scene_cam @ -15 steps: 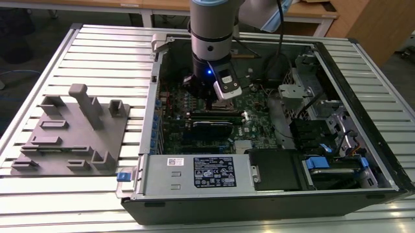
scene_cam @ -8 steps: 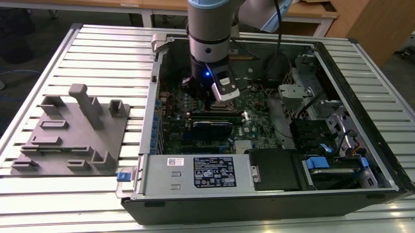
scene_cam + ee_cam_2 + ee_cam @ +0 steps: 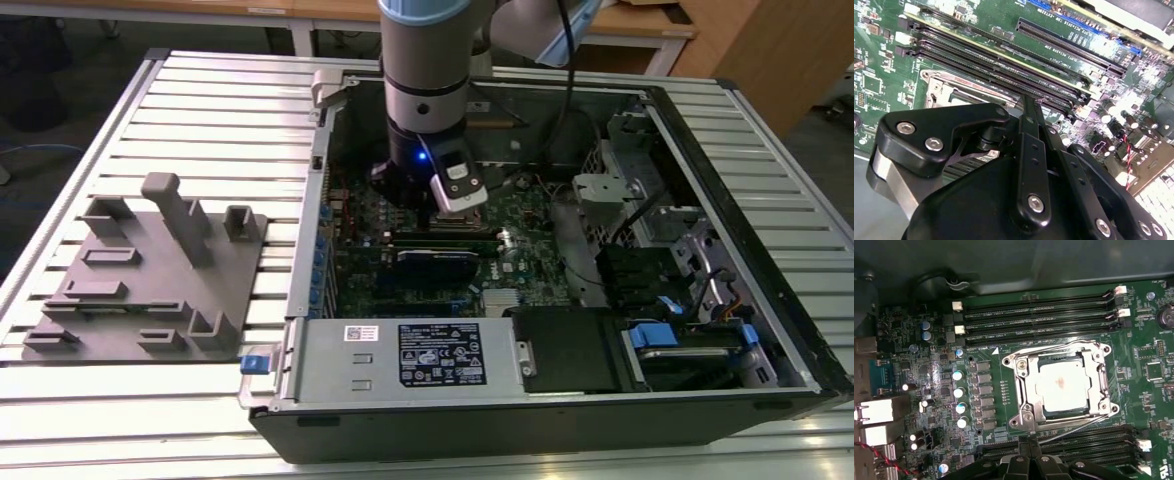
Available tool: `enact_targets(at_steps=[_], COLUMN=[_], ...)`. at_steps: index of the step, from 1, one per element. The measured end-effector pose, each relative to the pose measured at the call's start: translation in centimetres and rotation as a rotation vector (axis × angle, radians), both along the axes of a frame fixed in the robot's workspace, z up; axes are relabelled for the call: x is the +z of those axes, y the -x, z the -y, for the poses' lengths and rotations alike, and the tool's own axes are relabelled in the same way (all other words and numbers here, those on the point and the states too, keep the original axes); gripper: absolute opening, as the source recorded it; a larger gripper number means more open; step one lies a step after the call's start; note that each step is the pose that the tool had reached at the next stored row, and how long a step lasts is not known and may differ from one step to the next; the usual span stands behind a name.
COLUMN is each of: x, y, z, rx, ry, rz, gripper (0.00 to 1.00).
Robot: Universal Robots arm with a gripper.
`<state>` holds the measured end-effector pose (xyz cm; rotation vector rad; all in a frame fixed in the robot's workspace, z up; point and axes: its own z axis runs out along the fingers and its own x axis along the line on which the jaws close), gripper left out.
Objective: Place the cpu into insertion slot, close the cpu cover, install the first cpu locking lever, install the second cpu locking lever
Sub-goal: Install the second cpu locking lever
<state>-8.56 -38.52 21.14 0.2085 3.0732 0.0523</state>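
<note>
While the arm (image 3: 424, 70) is reaching down from above into the open computer case (image 3: 561, 400) in the exterior view, the gripper (image 3: 447, 205) is hovering low over the green motherboard (image 3: 534, 250), near the middle of the case. The case is lying on a slatted metal table (image 3: 200, 110), and a grey plastic fixture (image 3: 147, 280) is sitting on the table toward the exterior view's left, well apart from the gripper. How the jaws stand cannot be told here, as the wrist body is hiding them.

In the second wrist view, the black gripper (image 3: 1026, 107) is looming large, its fingers (image 3: 1029, 150) lying close together with nothing visible between them, so the jaws look clenched and empty. Just beyond the tips, part of the silvery cpu cover (image 3: 941, 87) is peeking out, with long black memory slots (image 3: 1004, 62) running beside it.

In the first wrist view, the cpu (image 3: 1063, 386) is sitting flat in the insertion slot (image 3: 1029, 427), its pale metal top showing through the cut-out of the cpu cover (image 3: 1026, 390), which is lying down flat around it. A thin wire locking lever (image 3: 1074, 429) is running along the socket edge nearest the gripper (image 3: 1029, 452), whose tips are standing just beside that edge.
</note>
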Motion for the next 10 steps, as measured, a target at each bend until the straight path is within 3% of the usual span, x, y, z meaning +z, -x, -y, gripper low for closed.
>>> enact_targets(at_steps=[10], x=[-0.35], y=[0.36], z=[0.00], rx=[0.000], ry=[-0.0022], rz=[0.0001], gripper=[0.10])
